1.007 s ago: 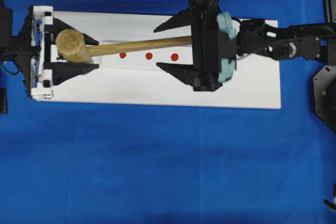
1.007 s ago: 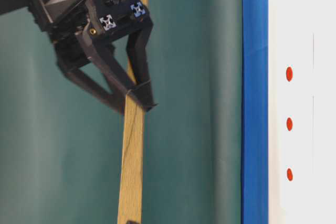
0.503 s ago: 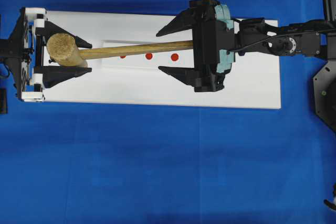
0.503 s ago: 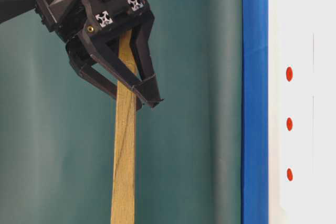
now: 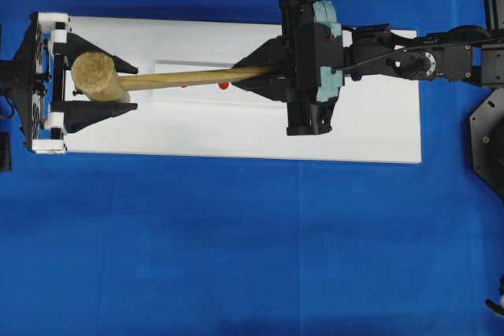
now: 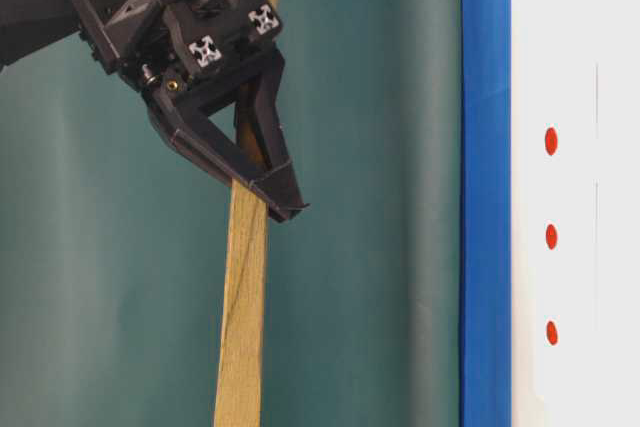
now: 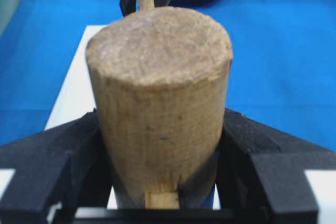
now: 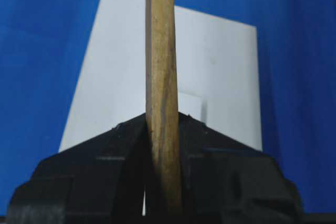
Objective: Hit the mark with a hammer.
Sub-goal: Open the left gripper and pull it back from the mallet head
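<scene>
My right gripper [image 5: 264, 76] is clamped on the hammer's handle [image 5: 189, 78] near its free end; in the right wrist view the handle [image 8: 161, 93] runs straight up out of the pinched black jaws, so the grip sits square on the squared wood rather than on a corner. I want the hold that far from the head so the hammer can swing with reach. My left gripper [image 5: 98, 84] has its two fingers on either side of the head [image 5: 96, 76], pressed against it in the left wrist view, where the head [image 7: 159, 98] fills the space between them; I read that as a steadying hold that keeps the heavy end from drooping or rolling during the handover. So the hammer spans the two grippers, head at the left end of the white board [image 5: 370, 135], handle running right, all of it lifted off the board as the table-level view shows the right gripper [image 6: 283, 202] and handle [image 6: 243, 327] well clear of the surface. Two red marks peek out under the handle from overhead; the table-level view shows three in a row [image 6: 551, 237]. Left should let go before any swing, I judge.
</scene>
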